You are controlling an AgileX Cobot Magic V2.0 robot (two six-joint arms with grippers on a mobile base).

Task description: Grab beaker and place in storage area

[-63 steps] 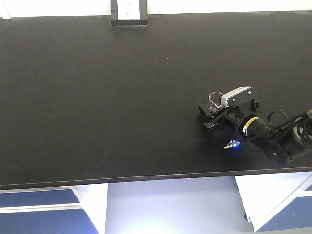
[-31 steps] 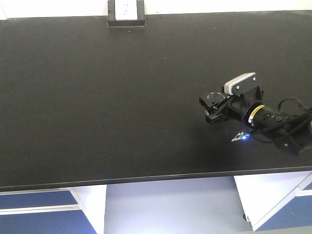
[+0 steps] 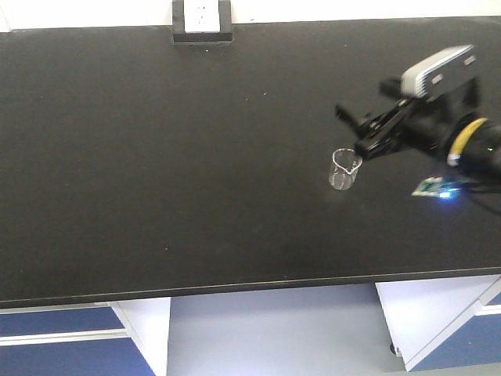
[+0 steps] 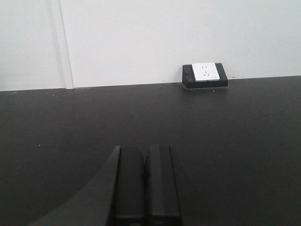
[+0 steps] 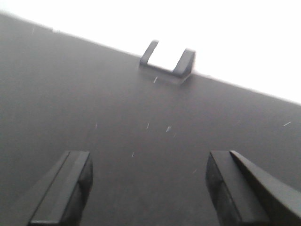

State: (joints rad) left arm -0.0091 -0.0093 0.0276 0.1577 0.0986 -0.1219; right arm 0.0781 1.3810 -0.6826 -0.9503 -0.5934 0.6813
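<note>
On the worktop: one beaker (image 3: 344,169), clear glass, upright, spout toward the front, right of centre on the storage area (image 3: 156,157) and well clear of every edge
Right hand (image 3: 362,131): released, fingers spread wide with nothing between them; it sits just up and to the right of the beaker, apart from the glass
Right wrist view: blurred; two fingers (image 5: 61,188) at the bottom corners, both cut off by the frame, bare black surface between them; beaker out of this view
Left hand (image 4: 142,186): clenched, its two fingers pressed together on nothing; lower part cut off; not seen in the front view
Wall outlet (image 3: 202,17): one, white in a black frame, at the rear edge; top cropped in the front view, washed out in the right wrist view
Hard to make out: beaker's base, which fades into the dark surface
</note>
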